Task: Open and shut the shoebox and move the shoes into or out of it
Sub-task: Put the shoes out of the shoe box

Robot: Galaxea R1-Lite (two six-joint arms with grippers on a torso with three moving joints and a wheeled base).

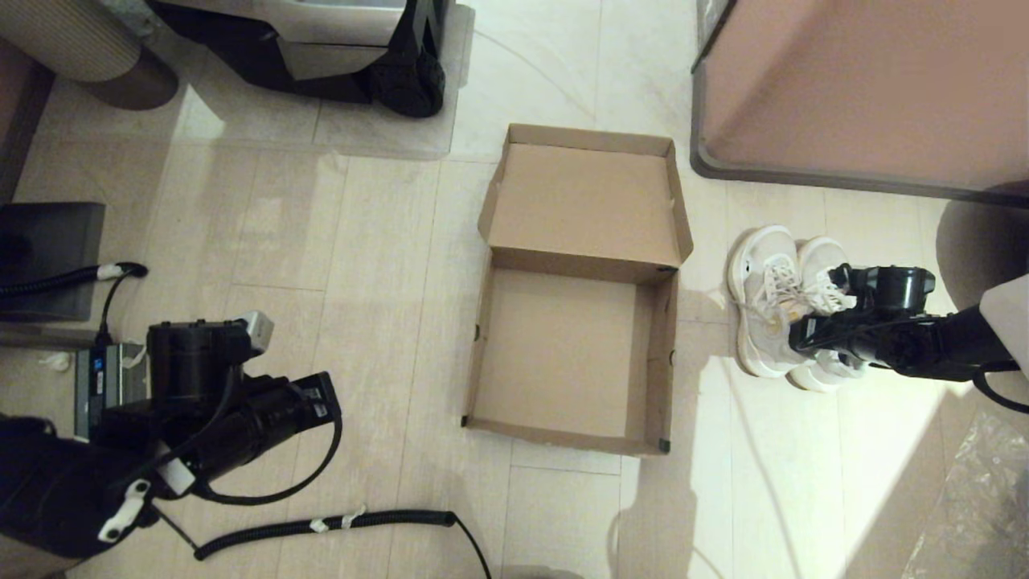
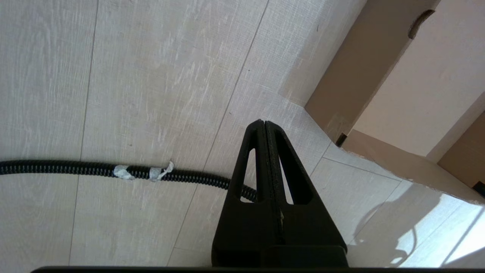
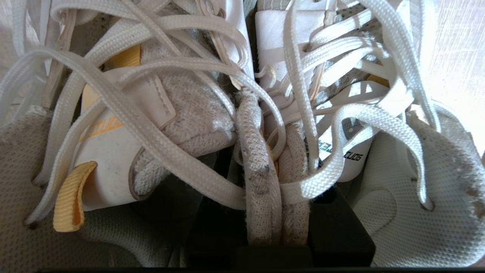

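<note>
The brown cardboard shoebox point(image 1: 563, 354) stands open on the floor in the middle of the head view, its lid point(image 1: 583, 201) flapped back; nothing is inside. Both white sneakers point(image 1: 764, 305) stand side by side on the floor just right of the box. My right gripper point(image 1: 808, 330) comes in from the right over them. In the right wrist view it point(image 3: 273, 212) is shut on the two inner collars of the shoes point(image 3: 182, 125), pressed together among loose laces. My left gripper point(image 2: 264, 123) is shut and empty, held well up at the left near the box's corner point(image 2: 352, 76).
A pinkish-brown cabinet point(image 1: 860, 80) with a grey rim stands behind the shoes. A coiled black cable point(image 1: 338, 523) lies on the floor near the left arm point(image 1: 241, 402). A black machine point(image 1: 321, 48) is at the back left, crinkled plastic point(image 1: 981, 498) at the front right.
</note>
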